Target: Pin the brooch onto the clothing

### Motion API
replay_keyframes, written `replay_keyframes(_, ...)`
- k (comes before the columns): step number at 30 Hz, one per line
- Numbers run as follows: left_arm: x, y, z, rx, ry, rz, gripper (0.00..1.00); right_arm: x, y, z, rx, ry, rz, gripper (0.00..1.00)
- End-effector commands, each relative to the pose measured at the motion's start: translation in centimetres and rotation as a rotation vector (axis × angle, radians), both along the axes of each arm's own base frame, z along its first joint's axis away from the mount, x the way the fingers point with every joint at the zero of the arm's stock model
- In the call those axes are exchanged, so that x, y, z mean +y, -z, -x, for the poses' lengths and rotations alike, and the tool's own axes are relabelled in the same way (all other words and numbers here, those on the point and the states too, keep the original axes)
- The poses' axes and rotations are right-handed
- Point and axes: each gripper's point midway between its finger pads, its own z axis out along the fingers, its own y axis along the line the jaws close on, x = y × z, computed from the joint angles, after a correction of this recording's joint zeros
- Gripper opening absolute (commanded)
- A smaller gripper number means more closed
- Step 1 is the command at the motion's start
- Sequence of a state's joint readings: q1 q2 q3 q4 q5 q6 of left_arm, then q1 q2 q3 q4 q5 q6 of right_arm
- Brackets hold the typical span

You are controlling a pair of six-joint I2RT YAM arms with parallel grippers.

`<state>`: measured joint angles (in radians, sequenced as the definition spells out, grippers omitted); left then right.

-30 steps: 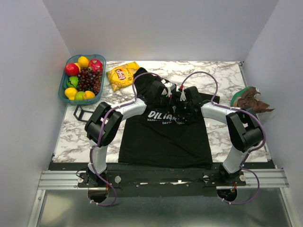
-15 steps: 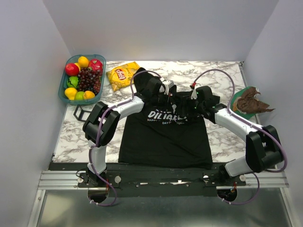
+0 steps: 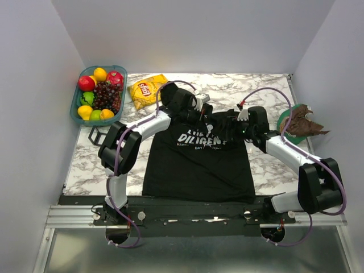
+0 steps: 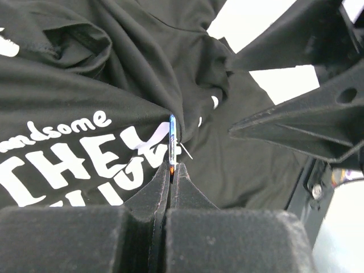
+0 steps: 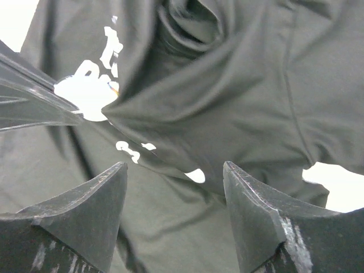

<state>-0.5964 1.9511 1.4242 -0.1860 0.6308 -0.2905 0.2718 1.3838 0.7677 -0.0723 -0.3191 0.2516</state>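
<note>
We're mid-pinning: the left tool [image 4: 172,170] is pressed together on the brooch [image 4: 172,139], held edge-on at a fold in the T-shirt [image 3: 199,168] print. The right tool [image 5: 173,173] hangs spread and empty above the shirt. Next we'd guess it has to steady the fabric. Left of the shirt a teal bin [image 3: 74,107] holds fruit [image 3: 101,91]; right of the shirt a green dish [image 3: 282,120] holds something brown.

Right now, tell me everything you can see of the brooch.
The brooch shows edge-on in the left wrist view: a thin disc, bluish glint at the upper rim, orange at the bottom. A fine pale pin sticks out to its right. The left gripper is shut on its lower edge, holding it upright at a raised fold of the black T-shirt beside the white print. Its white face shows in the right wrist view.
</note>
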Motion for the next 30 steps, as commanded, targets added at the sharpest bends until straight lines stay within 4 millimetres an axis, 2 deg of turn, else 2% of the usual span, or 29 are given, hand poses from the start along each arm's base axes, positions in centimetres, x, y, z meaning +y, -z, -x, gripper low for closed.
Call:
replay_keyframes(1,-0.1,0.8,1.6,0.043,0.122,0.069,0.00,2.0,-0.7,-0.2,-0.067,-0.120,-0.087,0.75)
replay_keyframes(8,-0.7,0.9,2.4,0.091,0.174,0.124,0.00,2.6,-0.3,-0.6,-0.113,-0.166,-0.097,0.74)
replay_keyframes(19,-0.8,0.8,2.2,0.110,0.178,0.150,0.00,3.0,0.9,-0.5,-0.103,-0.204,-0.103,0.71)
replay_keyframes(30,-0.8,0.6,2.3,0.113,0.181,0.160,0.00,3.4,1.1,-0.6,-0.098,-0.218,-0.116,0.70)
